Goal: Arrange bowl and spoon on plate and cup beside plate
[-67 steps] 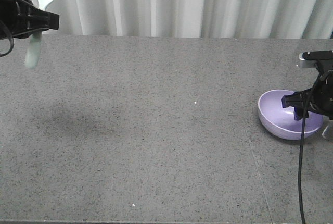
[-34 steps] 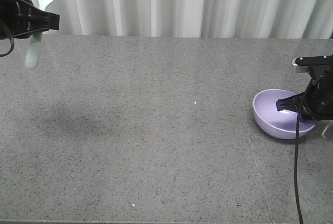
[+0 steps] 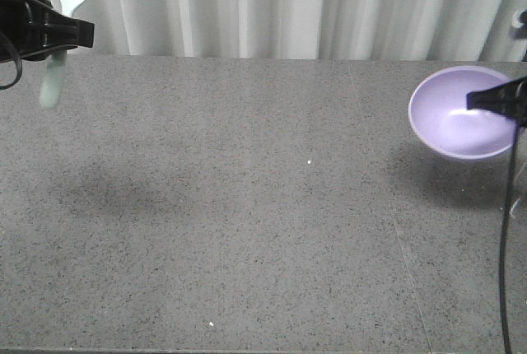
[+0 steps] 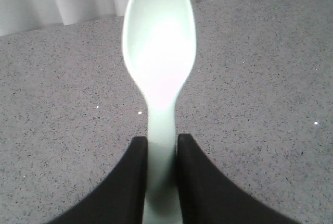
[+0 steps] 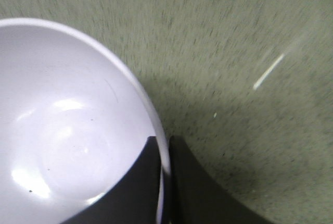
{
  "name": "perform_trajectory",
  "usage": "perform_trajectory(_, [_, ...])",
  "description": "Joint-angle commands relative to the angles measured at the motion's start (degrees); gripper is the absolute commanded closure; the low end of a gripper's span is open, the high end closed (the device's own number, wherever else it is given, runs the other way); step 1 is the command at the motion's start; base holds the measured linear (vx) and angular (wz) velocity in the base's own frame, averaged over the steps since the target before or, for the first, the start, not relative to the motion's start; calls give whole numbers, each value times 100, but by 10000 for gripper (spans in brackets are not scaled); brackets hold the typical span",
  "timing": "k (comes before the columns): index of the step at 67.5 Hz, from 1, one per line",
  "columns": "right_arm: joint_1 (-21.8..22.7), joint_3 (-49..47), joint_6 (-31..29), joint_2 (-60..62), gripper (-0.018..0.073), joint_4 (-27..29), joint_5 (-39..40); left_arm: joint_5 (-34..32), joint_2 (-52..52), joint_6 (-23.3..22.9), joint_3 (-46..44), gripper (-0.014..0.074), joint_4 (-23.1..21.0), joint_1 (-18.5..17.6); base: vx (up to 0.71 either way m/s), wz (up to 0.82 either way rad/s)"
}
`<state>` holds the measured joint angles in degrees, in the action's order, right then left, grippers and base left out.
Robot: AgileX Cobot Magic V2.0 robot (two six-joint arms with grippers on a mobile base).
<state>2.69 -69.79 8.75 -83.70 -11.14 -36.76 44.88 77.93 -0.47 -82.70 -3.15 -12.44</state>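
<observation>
The grey speckled bench (image 3: 247, 222) fills the front view, with a white pleated curtain (image 3: 247, 8) behind its far edge. At the right edge the lavender bowl (image 3: 451, 115) hangs clear of the bench, tilted so its inside faces the camera, its shadow on the surface below. The right tool (image 5: 165, 151) pinches its rim, one finger inside and one outside. At the far left the mint-green spoon (image 4: 158, 62) stands upright in the air, scoop end up, its handle clamped by the left tool (image 4: 161, 148).
</observation>
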Motion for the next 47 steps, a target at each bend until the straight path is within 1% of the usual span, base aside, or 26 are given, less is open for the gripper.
perform_trajectory(1, [42, -168, -38, 629, 566, 0, 305, -444, -150, -13, -154, 603, -63, -32, 0, 0])
perform_trajectory(13, [42, -168, -38, 1426, 565, 471, 274, -526, -150, -13, -154, 603, -68, -32, 0, 0])
perform_trajectory(22, [42, -168, -43, 1853, 563, 711, 300, -552, -150, -13, -154, 603, -68, -32, 0, 0])
perform_trajectory(32, [42, -168, -43, 2143, 562, 785, 296, -564, -150, -13, -154, 603, -68, -32, 0, 0])
perform_trajectory(47, [42, -168, -50, 2208, 562, 865, 189, -540, -150, -13, -154, 603, -68, -32, 0, 0])
